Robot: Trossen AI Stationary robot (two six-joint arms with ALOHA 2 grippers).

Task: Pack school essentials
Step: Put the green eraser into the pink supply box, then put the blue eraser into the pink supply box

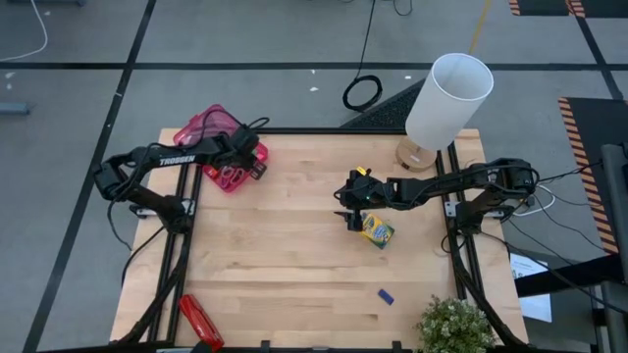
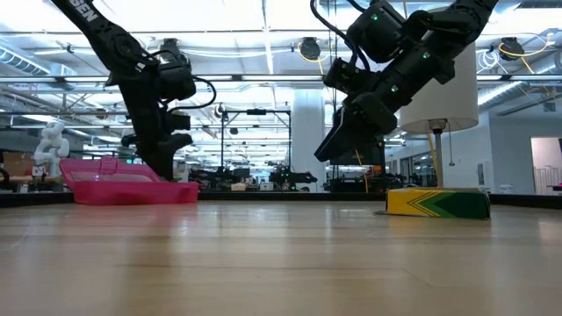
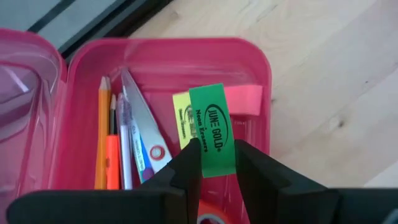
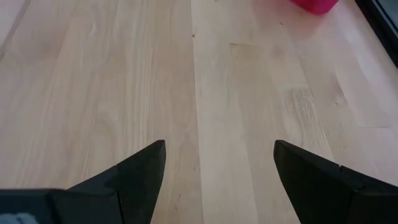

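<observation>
Start at the upper left of the high view: your left gripper [image 1: 238,155] sits over the open pink case [image 1: 209,128], and its wrist view shows the jaws clenched on a green eraser [image 3: 213,129], held upright with its long axis running along the fingers and pointing down into the case. Already lying in there are pencils [image 3: 101,130], scissors [image 3: 144,137], a yellow eraser [image 3: 182,119] and a pink eraser [image 3: 241,98], so the green one looks ready to be let go where it hangs. At the lower left corner a long red object [image 1: 199,320] lies apart from all this. Moving to the centre, your right gripper [image 1: 350,202] hovers above the table [image 1: 285,255] with its jaws spread wide and nothing between them; its own camera sees mostly bare wood. The crayon box [image 1: 377,232] lies just beside those jaws, toward the lower right, its long axis slanting diagonally across the frame, and the right arm is by far the nearer one to it. Further down, a small blue eraser [image 1: 386,296] lies alone near the bottom edge, also on the right arm's side.
</observation>
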